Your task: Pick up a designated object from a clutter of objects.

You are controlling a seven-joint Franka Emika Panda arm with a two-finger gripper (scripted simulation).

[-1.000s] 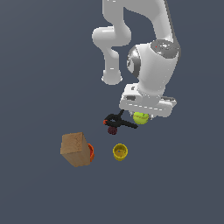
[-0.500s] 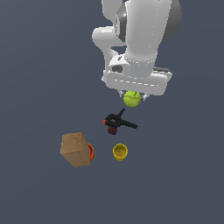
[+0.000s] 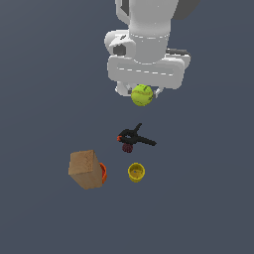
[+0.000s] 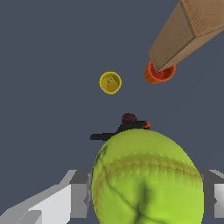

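Tennis ball (image 3: 142, 95) sits right between the fingers of the hand (image 3: 142, 96), directly under the wrist and well above the tabletop (image 3: 44, 74). No offset either way: ball is centred in the grip, round so no long axis to line up. Only one arm, so nothing to choose. Wrist view confirms it, ball (image 4: 146, 177) fills the near field with grey finger pads (image 4: 78, 192) tight against both sides. Hand (image 4: 146, 192) is pinching the ball, fingers closed to ball width, touching nothing else.

Pick looks done, judging by the clear gap between ball and the rest; what remains is likely just carrying it clear. Main risk I'd guess is the ball rolling out of a two-point pinch if the arm jerks.

Below the ball, near but apart: black clamp (image 3: 135, 139) with red tips, lying flat, with a small dark-red bit (image 3: 128, 147) touching it. Further toward the viewer, yellow cup (image 3: 136, 172), upright, open rim up. On the exterior view's left, tan box (image 3: 85, 168) tilted on a corner, with an orange item (image 3: 102, 172) tucked against its side, mostly hidden. All on the tabletop, none touching the hand.
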